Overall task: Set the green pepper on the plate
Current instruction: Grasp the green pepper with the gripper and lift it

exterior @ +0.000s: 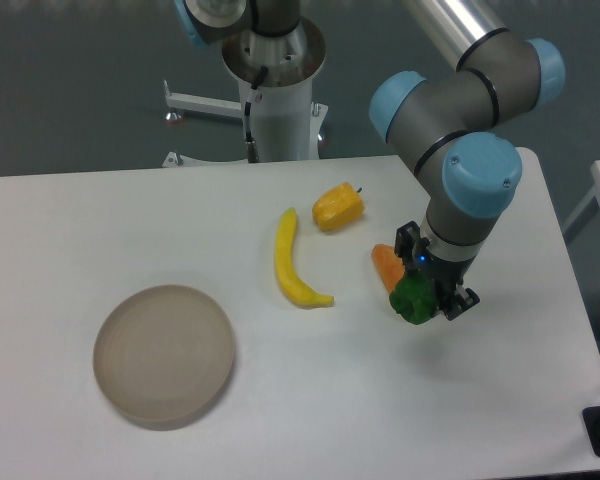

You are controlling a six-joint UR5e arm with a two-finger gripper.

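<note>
The green pepper (412, 300) is small, glossy and dark green, at the right of the table. My gripper (428, 290) is raised well above the table, with the fingers on either side of the pepper and shut on it. The pepper is held well clear of the table. The plate (164, 356) is a round beige-grey dish at the front left, far from the gripper, with nothing on it.
A yellow banana (292, 265) lies in the middle of the table. A yellow-orange pepper (338, 207) sits behind it. An orange carrot (385, 266) lies on the table below the green pepper. The robot base (275, 90) stands at the back.
</note>
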